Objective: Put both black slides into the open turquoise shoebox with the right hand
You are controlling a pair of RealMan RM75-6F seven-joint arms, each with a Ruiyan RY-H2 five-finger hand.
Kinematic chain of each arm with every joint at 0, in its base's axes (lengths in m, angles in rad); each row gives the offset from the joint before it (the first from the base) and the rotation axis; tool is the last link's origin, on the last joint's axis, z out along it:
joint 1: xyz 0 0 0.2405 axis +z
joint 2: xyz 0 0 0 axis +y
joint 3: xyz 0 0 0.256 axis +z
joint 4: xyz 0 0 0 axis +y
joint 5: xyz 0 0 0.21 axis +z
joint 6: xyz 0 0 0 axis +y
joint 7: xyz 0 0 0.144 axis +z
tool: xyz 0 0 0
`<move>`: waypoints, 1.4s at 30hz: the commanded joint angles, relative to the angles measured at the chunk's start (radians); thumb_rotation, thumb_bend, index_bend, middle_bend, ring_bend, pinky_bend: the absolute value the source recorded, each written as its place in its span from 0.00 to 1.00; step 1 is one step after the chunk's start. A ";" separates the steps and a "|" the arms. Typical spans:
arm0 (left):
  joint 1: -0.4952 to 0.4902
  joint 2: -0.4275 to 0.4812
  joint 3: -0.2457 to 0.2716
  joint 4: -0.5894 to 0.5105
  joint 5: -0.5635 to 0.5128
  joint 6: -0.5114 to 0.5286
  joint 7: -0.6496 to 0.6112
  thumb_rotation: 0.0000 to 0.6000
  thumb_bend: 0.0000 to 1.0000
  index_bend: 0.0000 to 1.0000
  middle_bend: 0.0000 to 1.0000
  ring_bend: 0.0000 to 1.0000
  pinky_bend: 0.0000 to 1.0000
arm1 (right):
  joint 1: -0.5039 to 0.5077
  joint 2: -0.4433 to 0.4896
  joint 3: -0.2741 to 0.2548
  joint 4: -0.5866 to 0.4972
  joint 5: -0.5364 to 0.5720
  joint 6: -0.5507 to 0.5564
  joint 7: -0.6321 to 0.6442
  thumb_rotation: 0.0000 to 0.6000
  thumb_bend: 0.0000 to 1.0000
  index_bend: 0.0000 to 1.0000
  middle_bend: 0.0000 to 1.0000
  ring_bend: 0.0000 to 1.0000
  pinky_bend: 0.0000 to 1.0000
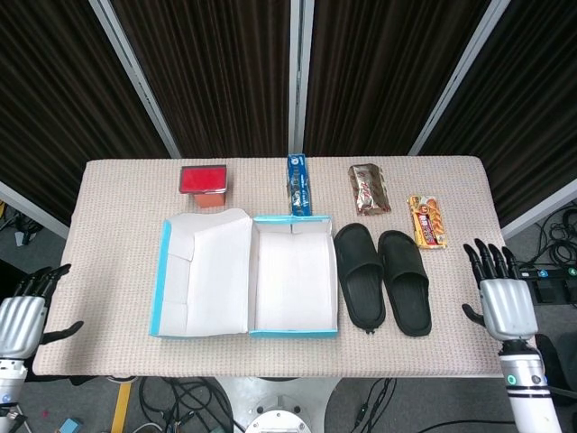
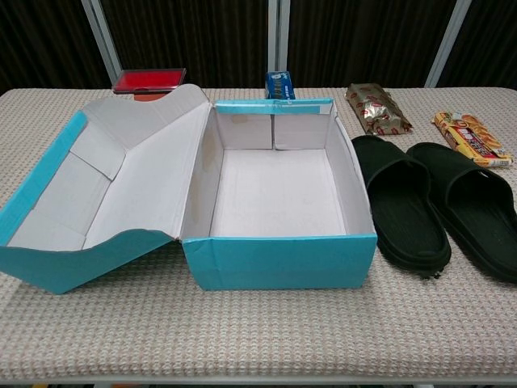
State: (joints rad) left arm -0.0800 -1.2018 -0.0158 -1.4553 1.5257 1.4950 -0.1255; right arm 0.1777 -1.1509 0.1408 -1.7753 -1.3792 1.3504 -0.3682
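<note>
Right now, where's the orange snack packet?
In the head view, the orange snack packet lies on the table's right side, just beyond the right-hand black slide, beside the brown wrapper.
</note>
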 commanded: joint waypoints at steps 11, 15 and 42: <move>-0.023 0.050 0.017 -0.010 -0.006 -0.080 -0.156 1.00 0.04 0.11 0.19 0.12 0.17 | 0.495 -0.034 0.199 0.027 0.695 -0.612 -0.083 1.00 0.03 0.00 0.05 0.00 0.00; -0.034 0.050 0.012 0.011 -0.002 -0.087 -0.171 1.00 0.04 0.13 0.20 0.12 0.17 | 0.626 -0.071 0.172 0.117 0.798 -0.665 -0.134 1.00 0.04 0.00 0.07 0.00 0.00; -0.057 0.078 -0.009 -0.017 -0.026 -0.114 -0.243 1.00 0.04 0.14 0.21 0.12 0.18 | 1.001 -0.079 -0.105 0.232 1.184 -0.783 -0.191 1.00 0.04 0.00 0.09 0.00 0.00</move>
State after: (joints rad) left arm -0.1374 -1.1241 -0.0251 -1.4727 1.4996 1.3807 -0.3687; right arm 1.1664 -1.2379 0.0522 -1.5369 -0.2083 0.5917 -0.5671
